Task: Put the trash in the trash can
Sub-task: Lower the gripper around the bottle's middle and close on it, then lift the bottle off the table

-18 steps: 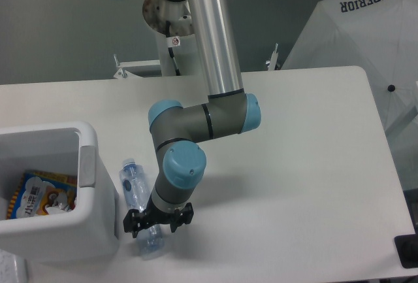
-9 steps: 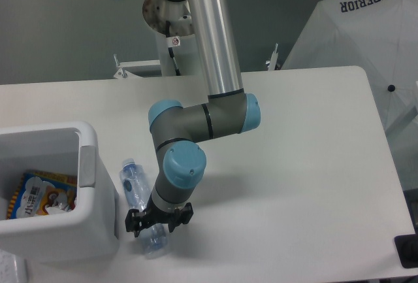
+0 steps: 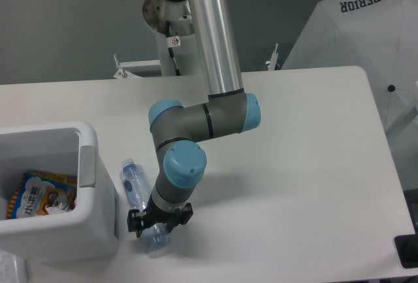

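Note:
The trash, a clear plastic bottle (image 3: pixel 135 188) with a pale blue cap, lies on the white table just right of the trash can, cap pointing toward my base. The trash can (image 3: pixel 88 165) is a white boxy bin at the left edge, with a colourful packet (image 3: pixel 39 195) inside it. My gripper (image 3: pixel 159 225) points straight down over the bottle's lower half, right above or touching it. Its jaws look spread to either side of the bottle, so it reads as open. The wrist hides the fingertips and the middle of the bottle. The bottle's base (image 3: pixel 157 245) shows below the gripper.
A white umbrella (image 3: pixel 366 28) leans beyond the table's right side. A black object (image 3: pixel 407 251) sits at the lower right corner. The table's front edge runs close below the bottle. The arm's elbow (image 3: pixel 202 119) hangs over the table's middle.
The gripper has sunk a little lower over the bottle's lower half. The bottle's base has shifted a little to the right, and the trash can stays where it was.

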